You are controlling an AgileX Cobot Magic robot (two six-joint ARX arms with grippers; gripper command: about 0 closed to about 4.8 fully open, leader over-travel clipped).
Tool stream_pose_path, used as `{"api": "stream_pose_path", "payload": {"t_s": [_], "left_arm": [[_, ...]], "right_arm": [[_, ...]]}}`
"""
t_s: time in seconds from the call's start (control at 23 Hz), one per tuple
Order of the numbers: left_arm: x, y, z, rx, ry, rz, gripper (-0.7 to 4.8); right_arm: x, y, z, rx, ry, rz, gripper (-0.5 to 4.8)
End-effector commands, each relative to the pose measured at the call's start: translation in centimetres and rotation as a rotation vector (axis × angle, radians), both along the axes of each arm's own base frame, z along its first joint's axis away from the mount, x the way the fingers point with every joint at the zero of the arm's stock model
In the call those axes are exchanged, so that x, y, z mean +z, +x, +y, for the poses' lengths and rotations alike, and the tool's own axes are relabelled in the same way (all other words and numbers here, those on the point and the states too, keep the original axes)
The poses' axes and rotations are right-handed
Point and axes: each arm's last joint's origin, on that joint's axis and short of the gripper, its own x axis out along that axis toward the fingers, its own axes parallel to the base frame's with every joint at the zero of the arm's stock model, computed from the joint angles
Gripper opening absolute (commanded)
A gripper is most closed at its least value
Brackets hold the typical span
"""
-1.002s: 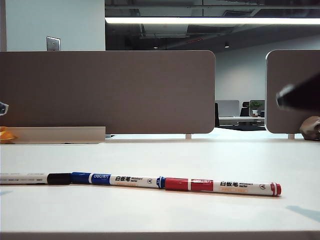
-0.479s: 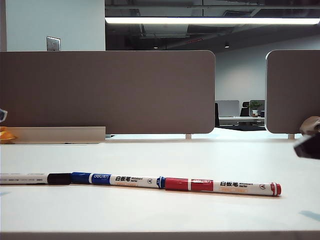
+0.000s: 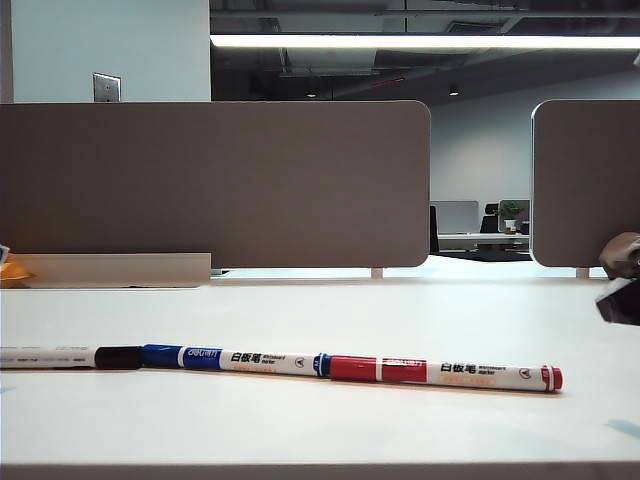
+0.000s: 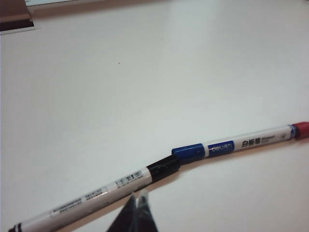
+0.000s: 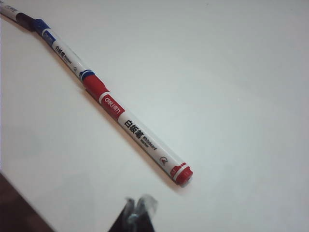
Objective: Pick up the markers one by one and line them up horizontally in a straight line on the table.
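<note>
Looking first at the exterior view, we saw the three markers lying end to end in a row on the table (image 3: pixel 330 310): the black marker (image 3: pixel 60 357) at the left edge, the blue marker (image 3: pixel 235 360) in the middle, the red marker (image 3: pixel 445 373) on the right, with the divider panels (image 3: pixel 215 185) behind. A dark part of the right arm showed only at the right border, well apart from the pens, and the row bent slightly where black met blue. In the left wrist view, the left gripper (image 4: pixel 136 212) hung near the black marker (image 4: pixel 91 193), its jaws pressed together and holding nothing; the black cap touched the blue cap (image 4: pixel 188 152). In the right wrist view, the right gripper (image 5: pixel 137 212) was also closed and empty, near the red end (image 5: pixel 182 173) of the red marker. We judged that these pens are light, stiff and smooth, so they can roll or slip under a push. We thought the best hold is across the white barrel near the middle, with fingers on both sides, so the pen does not swing.
</note>
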Motion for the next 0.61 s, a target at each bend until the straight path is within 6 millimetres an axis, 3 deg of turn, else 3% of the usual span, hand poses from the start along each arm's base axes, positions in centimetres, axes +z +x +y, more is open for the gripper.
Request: {"api": "stream_pose_path", "payload": {"t_s": [0.04,0.26,0.61], "left_arm": [[-0.12,-0.05,0.01,0.007,-0.029,0.041,-0.06],[-0.8,-0.1,0.48,0.148,0.052,0.087,-0.06],[-0.7,-0.06,0.48,0.154,0.05,0.076,-0.06]], "right_arm": [[-0.11,0.01,0.01,-0.002,0.007,-0.001,-0.01],[-0.1,0.01,0.01,-0.003,0.007,-0.001,-0.01],[-0.11,0.01,0.01,-0.003,0.007,-0.001,-0.01]]}}
